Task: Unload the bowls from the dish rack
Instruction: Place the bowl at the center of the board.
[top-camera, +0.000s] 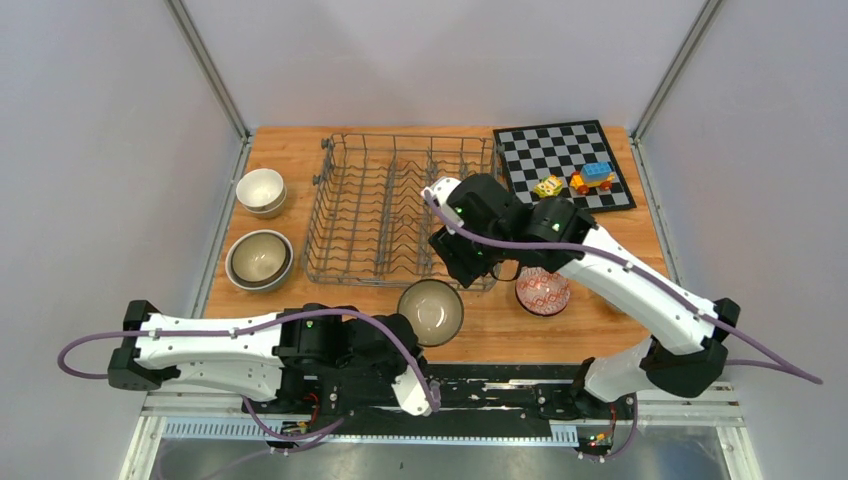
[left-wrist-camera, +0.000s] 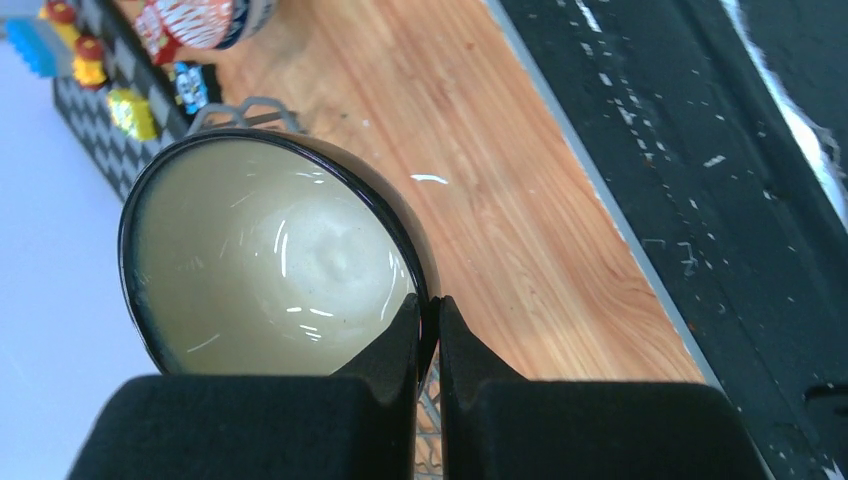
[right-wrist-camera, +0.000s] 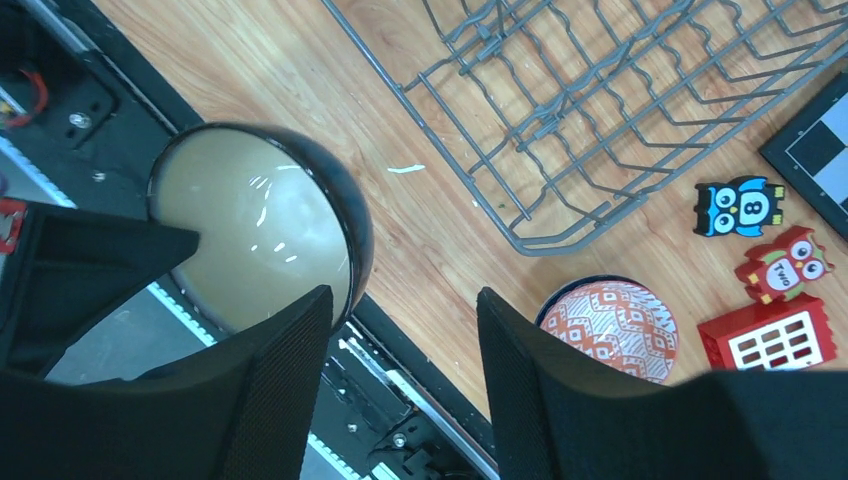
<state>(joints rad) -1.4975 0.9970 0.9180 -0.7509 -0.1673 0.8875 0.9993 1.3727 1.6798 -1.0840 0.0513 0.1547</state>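
Observation:
The grey wire dish rack (top-camera: 345, 215) stands mid-table, and I see no bowl in it. My left gripper (left-wrist-camera: 428, 300) is shut on the rim of a black bowl with a cream inside (left-wrist-camera: 270, 260), holding it tilted just in front of the rack (top-camera: 430, 312). My right gripper (right-wrist-camera: 403, 292) hovers over the rack's front right corner (right-wrist-camera: 600, 90) in the right wrist view. It is open, with only the table and the black base rail showing between its fingers. A red patterned bowl (top-camera: 543, 291) sits on the table to the right of the held bowl.
A stack of white bowls (top-camera: 261, 190) and a stack of beige bowls (top-camera: 260, 259) stand left of the rack. A chessboard (top-camera: 563, 165) with toy blocks (top-camera: 592, 178) lies at the back right. Owl figures (right-wrist-camera: 738, 207) lie by the rack's corner.

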